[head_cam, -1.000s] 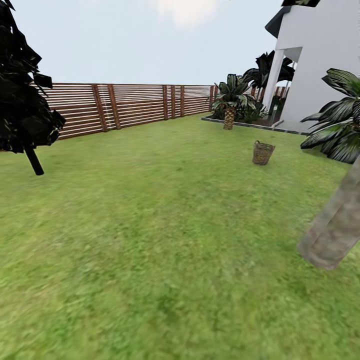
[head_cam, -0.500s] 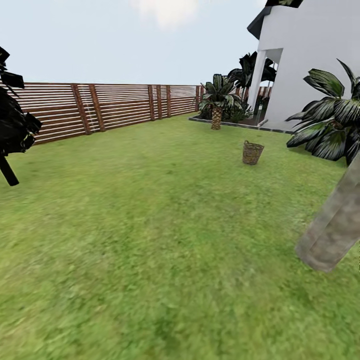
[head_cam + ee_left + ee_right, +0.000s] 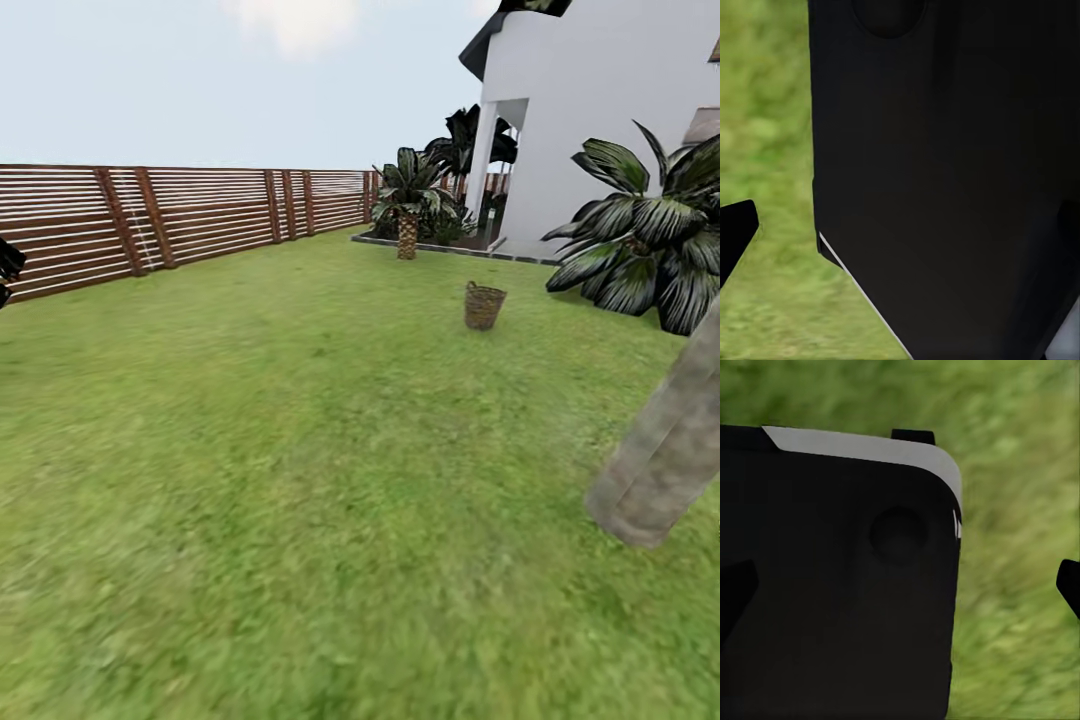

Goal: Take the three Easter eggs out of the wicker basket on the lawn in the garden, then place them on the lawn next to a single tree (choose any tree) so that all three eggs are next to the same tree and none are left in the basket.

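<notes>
The wicker basket (image 3: 484,305) stands far off on the lawn (image 3: 300,480), its contents hidden by distance; the tree (image 3: 660,450) trunk is cut off at right. Either pincer's state cannot be told.

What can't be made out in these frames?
- Eggs: the wicker basket is too small and far in the head view to see inside.
- Tree: trunk cut off by the head view's right edge.
- Grippers: a dark robot body blocks each wrist view; jaw state unreadable.
</notes>
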You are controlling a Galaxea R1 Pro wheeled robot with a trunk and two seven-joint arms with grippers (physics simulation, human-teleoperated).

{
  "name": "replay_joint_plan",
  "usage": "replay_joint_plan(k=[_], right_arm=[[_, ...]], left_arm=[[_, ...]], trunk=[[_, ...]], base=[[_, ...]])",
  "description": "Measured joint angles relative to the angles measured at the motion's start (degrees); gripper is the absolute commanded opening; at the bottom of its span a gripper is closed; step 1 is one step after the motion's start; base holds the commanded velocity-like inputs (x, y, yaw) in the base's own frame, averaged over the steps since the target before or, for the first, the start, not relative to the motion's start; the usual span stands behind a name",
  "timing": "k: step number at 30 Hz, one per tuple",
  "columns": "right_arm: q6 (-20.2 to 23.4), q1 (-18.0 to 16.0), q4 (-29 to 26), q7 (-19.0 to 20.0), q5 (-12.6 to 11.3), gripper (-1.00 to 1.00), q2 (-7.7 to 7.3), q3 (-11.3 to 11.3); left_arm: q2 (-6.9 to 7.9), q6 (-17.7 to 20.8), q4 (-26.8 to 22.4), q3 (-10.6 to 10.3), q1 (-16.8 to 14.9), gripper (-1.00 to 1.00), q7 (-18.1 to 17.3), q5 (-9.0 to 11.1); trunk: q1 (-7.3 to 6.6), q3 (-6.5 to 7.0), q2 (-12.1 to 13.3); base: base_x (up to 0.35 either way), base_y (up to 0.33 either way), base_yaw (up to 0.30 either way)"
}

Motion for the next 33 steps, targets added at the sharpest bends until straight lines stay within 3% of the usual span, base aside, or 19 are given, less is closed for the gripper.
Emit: replay_joint_plan(k=[33], right_arm=[[0.0, 0.0, 0.0, 0.0, 0.0, 1.00, -0.08, 0.0]], left_arm=[[0.00, 0.0, 0.0, 0.0, 0.0, 1.00, 0.0, 0.0]], trunk=[[0.00, 0.00, 0.0]], base=[[0.320, 0.201, -0.246]])
